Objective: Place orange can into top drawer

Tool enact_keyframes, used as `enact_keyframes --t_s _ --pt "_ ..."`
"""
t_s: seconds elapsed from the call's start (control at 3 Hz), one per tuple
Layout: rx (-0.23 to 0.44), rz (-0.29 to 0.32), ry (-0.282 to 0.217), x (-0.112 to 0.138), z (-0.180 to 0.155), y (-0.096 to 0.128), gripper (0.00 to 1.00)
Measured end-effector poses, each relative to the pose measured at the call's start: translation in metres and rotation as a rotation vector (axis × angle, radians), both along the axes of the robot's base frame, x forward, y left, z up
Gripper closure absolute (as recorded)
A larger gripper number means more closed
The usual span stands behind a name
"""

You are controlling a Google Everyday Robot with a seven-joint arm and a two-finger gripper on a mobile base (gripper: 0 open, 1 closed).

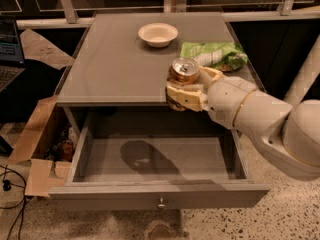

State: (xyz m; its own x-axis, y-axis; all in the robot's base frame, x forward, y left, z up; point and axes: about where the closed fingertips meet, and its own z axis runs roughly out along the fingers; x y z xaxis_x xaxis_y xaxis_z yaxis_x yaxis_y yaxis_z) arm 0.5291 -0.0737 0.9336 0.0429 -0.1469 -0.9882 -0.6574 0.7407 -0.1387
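Note:
The orange can (pixel 183 71) has a silver top with a pull tab and stands upright in my gripper (pixel 189 90). The cream fingers (pixel 186 97) are shut around its body. I hold it above the front edge of the grey cabinet top (pixel 115 64), just over the back of the top drawer (pixel 155 196). The drawer is pulled fully open and its inside is bare, with a small round knob (pixel 161 202) at the centre of its front panel. My white arm reaches in from the right.
A cream bowl (pixel 158 34) sits at the back of the cabinet top. A green snack bag (pixel 215 54) lies at the right, behind my gripper. An open cardboard box (pixel 42 149) stands on the floor to the left. A laptop (pixel 10 49) is at far left.

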Motion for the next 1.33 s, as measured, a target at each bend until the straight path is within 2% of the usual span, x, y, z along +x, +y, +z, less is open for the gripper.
enact_keyframes --t_s 0.33,0.67,1.0,1.33 --pt "0.007 -0.084 0.016 -0.015 -0.02 -0.007 1.0" --pt "-0.012 -0.149 0.056 -0.021 -0.046 -0.013 1.0" --pt "-0.049 -0.145 0.11 -0.021 -0.062 -0.005 1.0" --pt "-0.152 -0.089 0.19 -0.012 -0.089 0.007 1.0"
